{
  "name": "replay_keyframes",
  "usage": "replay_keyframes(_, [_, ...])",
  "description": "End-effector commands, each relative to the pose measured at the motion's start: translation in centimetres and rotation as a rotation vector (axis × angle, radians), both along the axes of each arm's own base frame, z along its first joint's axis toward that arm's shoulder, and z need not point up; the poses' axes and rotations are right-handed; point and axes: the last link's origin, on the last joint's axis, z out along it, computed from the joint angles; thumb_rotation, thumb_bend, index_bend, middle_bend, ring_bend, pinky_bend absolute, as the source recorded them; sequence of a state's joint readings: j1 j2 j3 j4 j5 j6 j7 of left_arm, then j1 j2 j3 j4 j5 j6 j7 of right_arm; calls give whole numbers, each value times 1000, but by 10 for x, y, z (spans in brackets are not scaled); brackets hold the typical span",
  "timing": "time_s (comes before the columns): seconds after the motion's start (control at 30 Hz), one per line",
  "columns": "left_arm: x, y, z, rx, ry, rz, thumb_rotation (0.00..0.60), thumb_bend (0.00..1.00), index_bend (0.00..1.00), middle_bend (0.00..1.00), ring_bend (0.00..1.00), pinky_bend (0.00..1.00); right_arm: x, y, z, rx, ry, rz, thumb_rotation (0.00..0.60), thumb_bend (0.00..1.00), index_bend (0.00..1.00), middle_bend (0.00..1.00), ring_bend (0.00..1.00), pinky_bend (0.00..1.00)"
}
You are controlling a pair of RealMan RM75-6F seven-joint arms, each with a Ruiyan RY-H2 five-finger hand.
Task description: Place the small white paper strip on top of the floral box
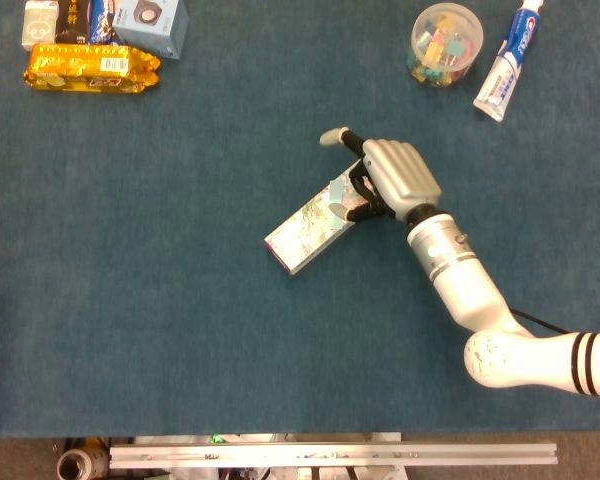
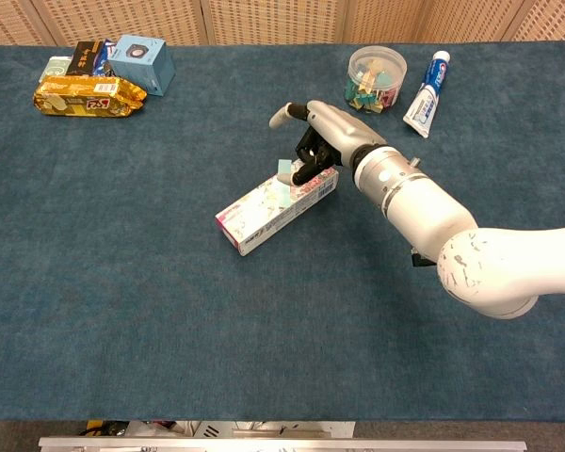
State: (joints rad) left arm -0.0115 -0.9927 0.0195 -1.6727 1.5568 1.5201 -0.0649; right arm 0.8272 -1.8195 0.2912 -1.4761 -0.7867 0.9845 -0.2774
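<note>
**Right hand opening over the strip at the box's upper end**

Right hand (image 1: 390,180) sits at the 2 o'clock end of the floral box (image 1: 310,228), with its wrist and forearm running off toward 5 o'clock in the head view. One finger (image 1: 332,136) sticks out straight toward 10 o'clock, clear of everything, while the others curl down over the box's near end. Nothing looks pinched between them, so I judge the hand released, fingers apart.

The paper strip (image 1: 337,196) shows as a pale, slightly bluish scrap on the box's top face, just beside the curled fingers at their 8 o'clock side. In the chest view the strip (image 2: 284,171) seems to lie flat across the box's top, one end sticking out past its far edge; whether a fingertip touches it I cannot tell.

The relation that matters: the box's long axis runs from 8 o'clock to 2 o'clock on the table (image 1: 180,330), and the hand (image 2: 331,141) is over the 2 o'clock end, almost in line with that axis. The strip lies between the hand and the rest of the box. So a withdrawal probably wants to go up and back toward 4 or 5 o'clock, away from the strip, not across it, or the light paper could be dragged or flicked off.

The left hand shows in neither view. At 11 o'clock sit some snack packets (image 1: 90,66), and at 1 o'clock a clear tub (image 1: 445,45) and a toothpaste tube (image 1: 508,60), all well apart from the work.
</note>
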Motion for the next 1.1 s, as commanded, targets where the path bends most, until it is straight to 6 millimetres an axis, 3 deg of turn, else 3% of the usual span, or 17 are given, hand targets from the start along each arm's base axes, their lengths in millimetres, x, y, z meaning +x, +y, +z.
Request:
replay_keyframes(0.03, [0,0,1,1,2,-3,600,345,136,332,304,227,0,-1,4,-21,-17,-3,600,131,190,922,1000,1000])
replay_keyframes(0.3, [2,6,2,-23,25,-29,600,345,136,335,316,228,-11,-6,27,-137,-68,-10,600,131,165,877,992,1000])
replay_keyframes(0.47, [4,16,1,-52,32,-65,600,345,136,340,332,239,-31,-4,53,-196,-56,-16,600,217,165,784,885,1000])
replay_keyframes(0.57, [7,24,-1,-71,36,-96,600,345,136,397,364,303,-44,2,75,-212,-45,-15,600,310,213,727,811,986])
replay_keyframes(0.77, [15,45,-12,-169,55,-163,600,345,136,528,508,518,-69,17,124,-200,-9,17,600,391,383,580,586,682])
replay_keyframes(0.97, [31,71,-31,-318,70,-255,600,352,136,602,609,642,-89,25,168,-275,65,41,600,425,449,566,570,660])
replay_keyframes(1.1, [47,89,-44,-375,87,-336,600,450,136,664,692,719,-98,29,188,-315,87,24,600,428,457,566,570,659])
